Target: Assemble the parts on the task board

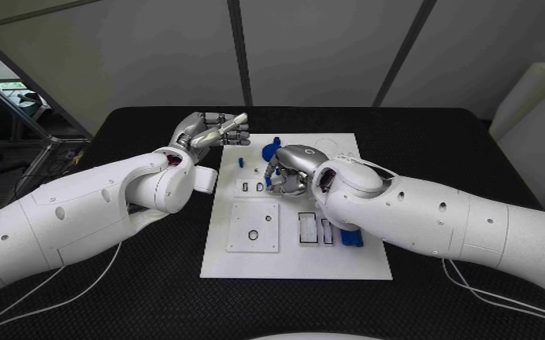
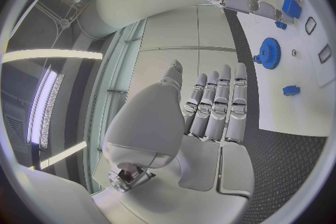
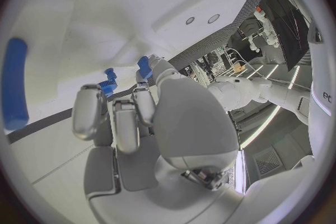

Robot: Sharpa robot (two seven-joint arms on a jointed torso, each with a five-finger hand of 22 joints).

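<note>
My left hand (image 1: 211,131) hovers by the task board's (image 1: 295,265) far left corner, fingers straight and together, holding nothing. My right hand (image 1: 290,168) is above the board; whether it grips anything I cannot tell

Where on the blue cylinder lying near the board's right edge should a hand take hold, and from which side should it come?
Judging by its pose, grip the blue cylinder across its middle, coming from above. It lies flat on the task board, long axis running front to back, so fingers can close over its round sides. The right hand works just beyond it.
</note>
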